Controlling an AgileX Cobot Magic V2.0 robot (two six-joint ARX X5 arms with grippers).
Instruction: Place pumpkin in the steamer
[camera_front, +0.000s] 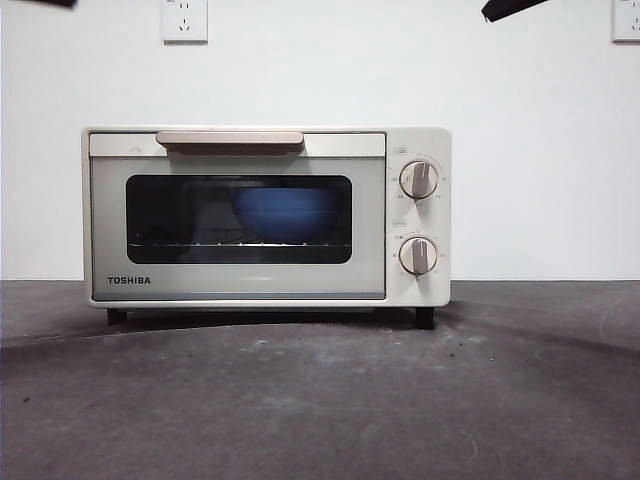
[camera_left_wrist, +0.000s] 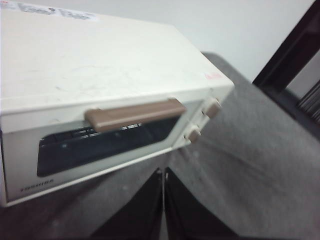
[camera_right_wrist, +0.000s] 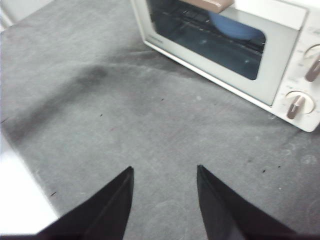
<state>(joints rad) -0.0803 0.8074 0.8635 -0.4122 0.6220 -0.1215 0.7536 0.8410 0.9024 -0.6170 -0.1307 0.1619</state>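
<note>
Steamer (camera_front: 265, 215) sits at the back of the surface (camera_front: 320, 400), door shut, a blue bowl (camera_front: 285, 213) visible behind the glass; no pumpkin shows anywhere. Left gripper (camera_left_wrist: 164, 172) jaws are pressed together and empty, right gripper (camera_right_wrist: 165, 172) jaws spread and empty. You'd do well to confirm the pumpkin's in that bowl before withdrawing.

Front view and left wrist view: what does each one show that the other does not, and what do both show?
Only the front view shows a blue bowl behind the glass, standing on the rack, and wall sockets. Only the left wrist view shows the oven's flat top and the left gripper, jaws together above the grey table. Both show the closed cream oven, its brown handle and two knobs. No pumpkin is visible.
</note>
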